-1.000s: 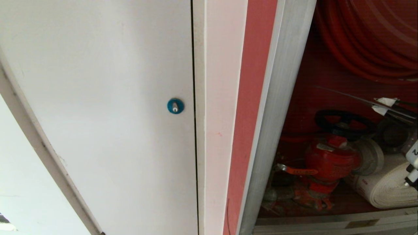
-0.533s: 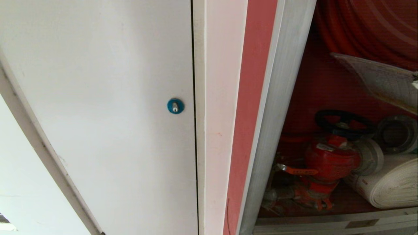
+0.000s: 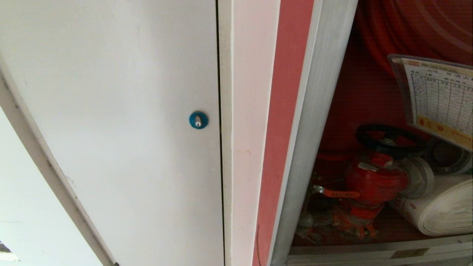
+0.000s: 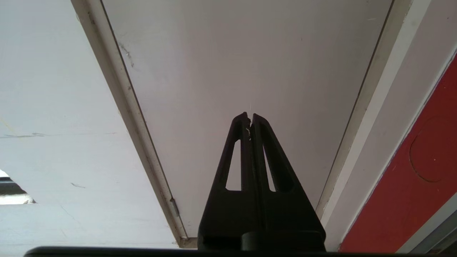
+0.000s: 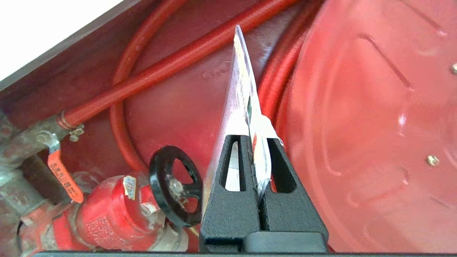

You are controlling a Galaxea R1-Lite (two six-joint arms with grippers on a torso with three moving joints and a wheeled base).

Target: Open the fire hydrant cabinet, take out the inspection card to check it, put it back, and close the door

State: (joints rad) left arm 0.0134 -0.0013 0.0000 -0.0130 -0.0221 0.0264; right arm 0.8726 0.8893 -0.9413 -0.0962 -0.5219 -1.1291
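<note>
The inspection card (image 3: 439,98) hangs before the open fire hydrant cabinet (image 3: 317,122).

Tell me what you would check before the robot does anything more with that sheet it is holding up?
1. Grip: right gripper shut on the inspection card, seen edge-on from the wrist: ok.
2. Card readable: its printed grid faces the head camera, though its right part is cut off: ok.
3. Cabinet open, hose reel and valve showing: ok.
4. Card clear of the valve's black handwheel: ok.
5. Left gripper shut, empty, before the white door: ok.
6. Cabinet's glass door out of the way: cannot tell, not in view.
</note>
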